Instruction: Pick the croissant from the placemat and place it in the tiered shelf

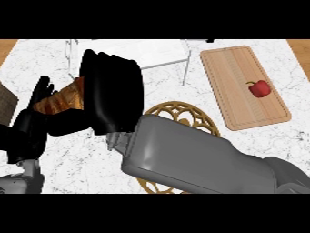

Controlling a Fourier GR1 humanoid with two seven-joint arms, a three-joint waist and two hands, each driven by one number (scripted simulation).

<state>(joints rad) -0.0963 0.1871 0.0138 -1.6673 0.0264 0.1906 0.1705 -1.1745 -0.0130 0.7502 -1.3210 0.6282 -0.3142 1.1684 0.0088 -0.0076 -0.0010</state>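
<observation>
Right hand [110, 91] curled round the croissant [60, 98] — beside the tiered shelf [161, 57].

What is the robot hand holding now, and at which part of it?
The right robot hand is curled round the croissant, covering its right end; only the left part shows. The left robot hand is close beside it, but whether it touches cannot be told.

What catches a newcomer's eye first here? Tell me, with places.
The right robot hand, big and black at centre left, curls round the brown croissant near the white tiered shelf. Its grey forearm hides much of the golden placemat. A red pepper lies on the cutting board, upper right.
</observation>
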